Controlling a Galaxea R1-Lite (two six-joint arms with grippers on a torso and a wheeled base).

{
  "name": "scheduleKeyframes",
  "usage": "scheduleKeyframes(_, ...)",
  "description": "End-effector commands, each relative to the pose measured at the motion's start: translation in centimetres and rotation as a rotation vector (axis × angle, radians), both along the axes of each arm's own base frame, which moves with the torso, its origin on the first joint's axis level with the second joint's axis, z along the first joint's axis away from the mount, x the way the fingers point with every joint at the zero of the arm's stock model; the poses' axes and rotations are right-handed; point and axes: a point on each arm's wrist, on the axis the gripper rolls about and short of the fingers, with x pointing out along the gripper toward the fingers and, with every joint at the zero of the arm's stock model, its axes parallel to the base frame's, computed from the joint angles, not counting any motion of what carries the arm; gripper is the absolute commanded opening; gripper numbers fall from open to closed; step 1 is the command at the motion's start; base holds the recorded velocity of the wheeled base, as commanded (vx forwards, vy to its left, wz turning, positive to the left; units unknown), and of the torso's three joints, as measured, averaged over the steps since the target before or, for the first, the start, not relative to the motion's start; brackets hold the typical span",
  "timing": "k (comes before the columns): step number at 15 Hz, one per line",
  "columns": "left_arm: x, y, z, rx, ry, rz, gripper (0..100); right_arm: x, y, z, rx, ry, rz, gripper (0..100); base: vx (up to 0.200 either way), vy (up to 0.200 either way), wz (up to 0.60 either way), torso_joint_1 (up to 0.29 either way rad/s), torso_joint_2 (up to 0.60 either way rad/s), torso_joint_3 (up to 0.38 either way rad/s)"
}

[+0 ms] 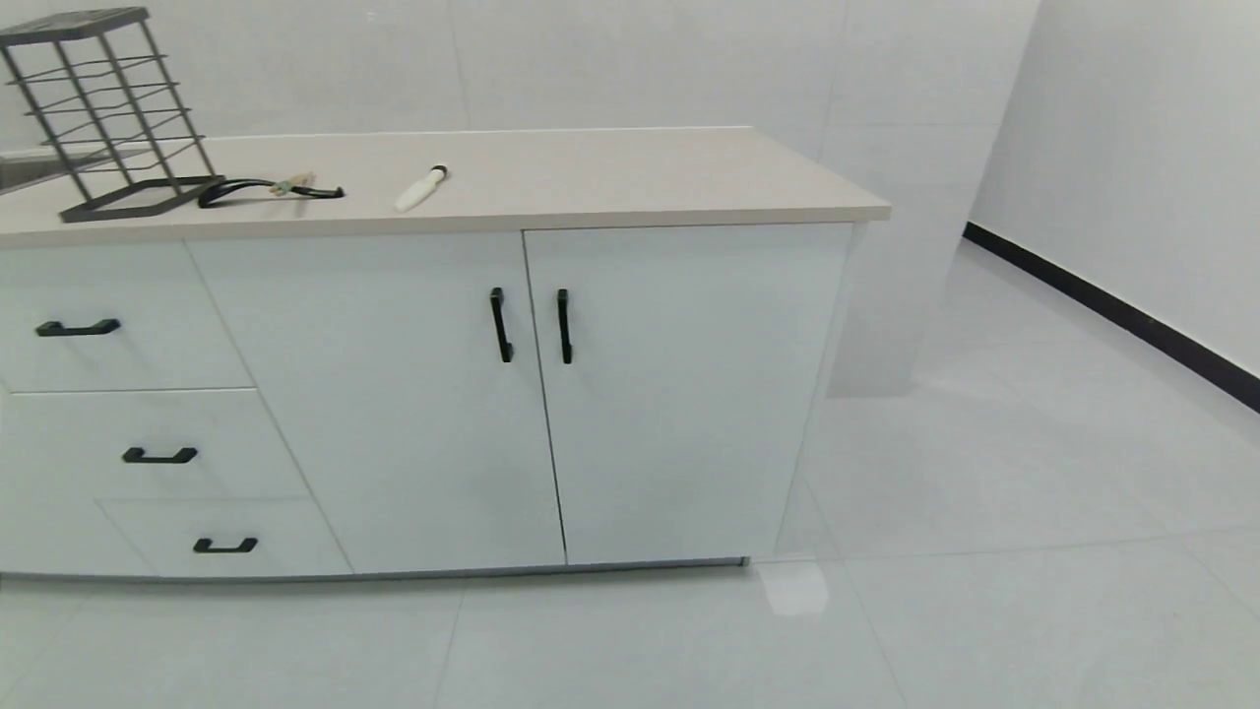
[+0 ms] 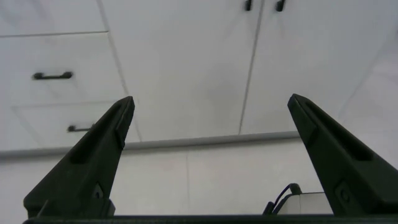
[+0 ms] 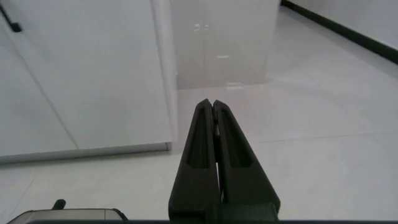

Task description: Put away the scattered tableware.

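Head view: a pale beige worktop (image 1: 610,177) runs across the far left and centre, on top of a white cabinet (image 1: 679,394).
Rack: a dark wire rack (image 1: 108,108) stands upright at the far left end of the worktop.
Tableware: a white-handled utensil (image 1: 421,189) with a small dark tip lies flat near the middle of the worktop, angled toward the front edge and well apart from the rack.
Second item: a thin black curved item (image 1: 271,189) with a pale greenish part lies flat between the rack and the white-handled utensil, its left end just beside the rack's base. It is too small to identify.
Cabinet front: two closed doors meet at the centre, with a pair of black bar handles (image 1: 501,325) upright on either side of the seam. Three drawers (image 1: 148,295), closed, are stacked on the left.
Left end effector (image 2: 211,101): released, fingers spread wide with nothing between them, low in front of the cabinet doors and lower drawers.
Right end effector (image 3: 212,103): clenched, fingers pressed together on nothing, over the floor near the cabinet's right corner.
Floor: a white tiled floor (image 1: 984,492) stretches to the right, with a black skirting strip (image 1: 1112,310) along the right wall.
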Motion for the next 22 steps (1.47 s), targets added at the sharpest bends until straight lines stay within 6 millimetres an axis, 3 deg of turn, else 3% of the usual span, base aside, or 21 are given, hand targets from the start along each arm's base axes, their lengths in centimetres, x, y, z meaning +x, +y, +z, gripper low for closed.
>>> scheduleKeyframes(1, 0.01, 0.00, 0.01, 0.001, 0.001, 0.000, 100, 0.01, 0.00, 0.02, 0.000, 0.001, 0.000, 0, 0.000, 0.000, 0.60, -0.002, 0.00, 0.007)
scheduleKeyframes(3, 0.01, 0.00, 0.01, -0.001, 0.001, 0.002, 100, 0.02, 0.00, -0.04, 0.000, 0.004, 0.000, 0, 0.000, 0.000, 0.00, 0.000, 0.00, 0.000)
scheduleKeyframes(10, 0.01, 0.01, 0.01, -0.002, 0.001, 0.005, 100, 0.02, 0.00, -0.04, 0.000, 0.004, 0.000, 0, 0.000, 0.200, 0.00, 0.001, 0.01, 0.002)
scheduleKeyframes(12, 0.01, 0.01, 0.01, -0.002, 0.001, 0.005, 100, 0.01, 0.00, 0.00, 0.001, 0.002, 0.000, 0, 0.200, 0.200, 0.00, 0.000, 0.00, -0.002)
scheduleKeyframes(18, 0.01, 0.01, 0.01, -0.002, 0.001, 0.005, 100, 0.01, 0.00, 0.02, 0.001, 0.001, 0.000, 0, 0.200, 0.000, 0.00, 0.002, 0.00, 0.005)
scheduleKeyframes(22, 0.01, 0.01, 0.01, -0.002, 0.001, 0.003, 100, 0.01, 0.00, 0.02, 0.001, 0.001, 0.000, 0, 0.000, 0.000, 0.00, 0.000, 0.00, 0.000)
